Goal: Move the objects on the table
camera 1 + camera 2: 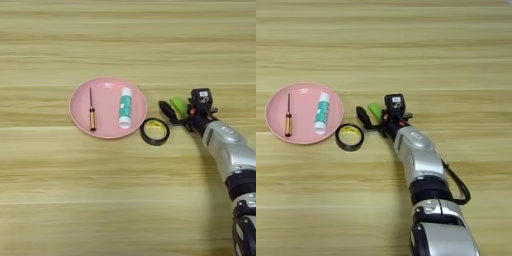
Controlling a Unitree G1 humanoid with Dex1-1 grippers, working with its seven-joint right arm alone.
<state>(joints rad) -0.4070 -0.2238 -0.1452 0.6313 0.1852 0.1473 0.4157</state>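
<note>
**Green block at the fingers, not yet in the dish**

From the left eye view, the pink plate point(80, 117) already holds a small screwdriver point(92, 114) and a white-and-teal tube point(125, 107), and a black tape roll point(154, 131) lies on the table point(60, 200) touching the plate's right edge. Just right of the roll, the gripper point(176, 111) has its two black fingers spread around the green block point(178, 105). One finger lies on the block's left, the rest of the hand on its right. The block is only bracketed, not pinched.

From the right eye view, the silver forearm point(416, 150) runs up from the bottom edge, and the green block point(375, 109) sits between the fingers, near the roll and clear of the plate. I judge the block and roll still unmoved.
</note>
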